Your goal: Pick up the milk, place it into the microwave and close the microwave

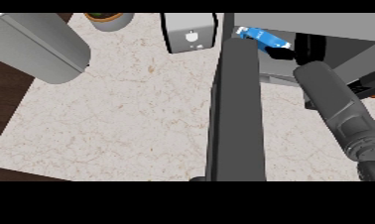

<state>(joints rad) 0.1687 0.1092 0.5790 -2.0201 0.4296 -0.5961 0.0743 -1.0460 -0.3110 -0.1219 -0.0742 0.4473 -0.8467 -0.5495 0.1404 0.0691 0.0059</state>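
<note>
Milk: small blue milk carton (261, 38) with white print, lying tilted at the open front of the microwave, upper right of the head view.
Microwave: grey box-shaped microwave (322, 25) at the counter's upper right; dark interior partly visible beside the carton.
Microwave door: long dark grey microwave door (238, 114), swung open and seen edge-on, running from near the carton down to the view's lower edge.
Right hand: black right hand (282, 53) at the carton's lower right end, touching it; whether the fingers curl round the carton cannot be told.
Left hand: hidden; no part of the left arm shows.
Counter: pale marbled stone counter (124, 119).
Other items: white boxy appliance (189, 32) and round grey plant pot (110, 20) along the back edge.
</note>
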